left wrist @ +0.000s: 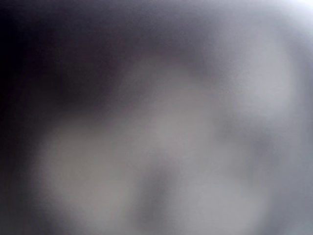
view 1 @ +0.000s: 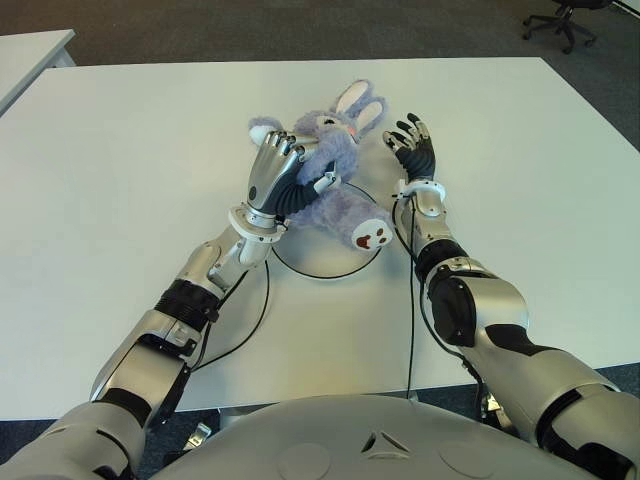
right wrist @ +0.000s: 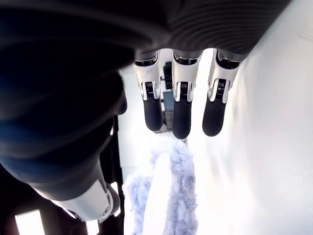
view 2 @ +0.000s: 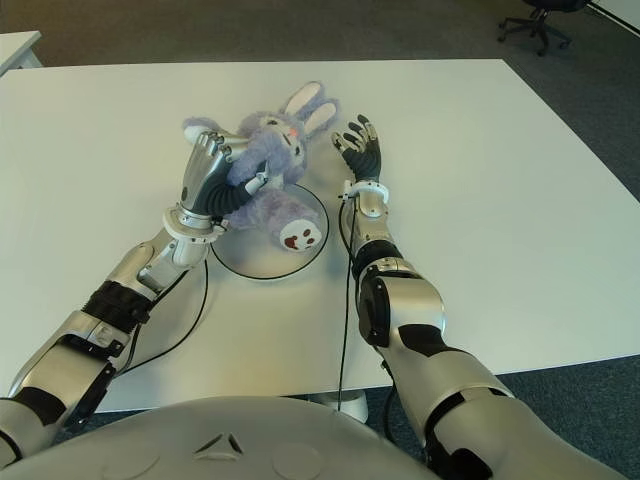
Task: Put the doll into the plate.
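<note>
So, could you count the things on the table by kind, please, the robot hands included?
Plush doll: 1, gripped by the left robot hand
Plate: 1, partly under the doll
Robot hand: 2, left robot hand and right robot hand, which is open beside the doll
Total: 4

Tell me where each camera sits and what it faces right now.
Left eye view: on the head, looking down at the white table; both arms show, left hand gripping the purple plush bunny doll over the round white plate.
Right eye view: beside it, same scene; right hand open beside the doll.
Left wrist view: nothing readable.
Right wrist view: along its own fingers toward the doll's ears.
Both eyes share everything.
</note>
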